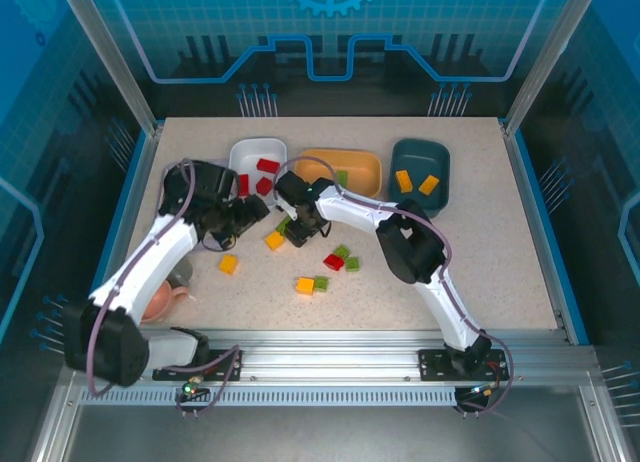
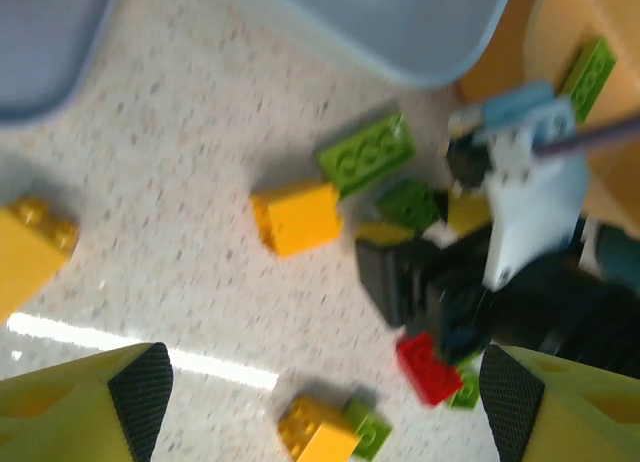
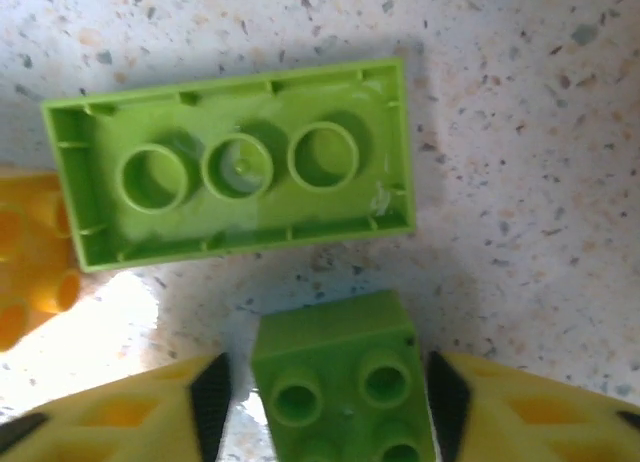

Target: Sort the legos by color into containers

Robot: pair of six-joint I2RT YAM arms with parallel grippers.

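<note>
Legos [image 1: 334, 262] loose mid-table, well off edges, bare table [image 1: 500, 262] right. White bowl [image 1: 258, 143] has reds [image 1: 267, 166], orange bowl [image 1: 366, 172] a green [image 1: 342, 177], teal bowl [image 1: 420, 156] two yellows [image 1: 404, 181]. L gripper [image 2: 320, 382] spread; R gripper [image 3: 322, 402] brackets small green lego [image 3: 335, 367], contact unclear.

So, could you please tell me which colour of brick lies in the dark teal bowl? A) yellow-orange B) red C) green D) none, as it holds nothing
A: two yellow-orange bricks lie in the dark teal bowl, while the red ones are in the white bowl and a green one is in the orange bowl.
</note>
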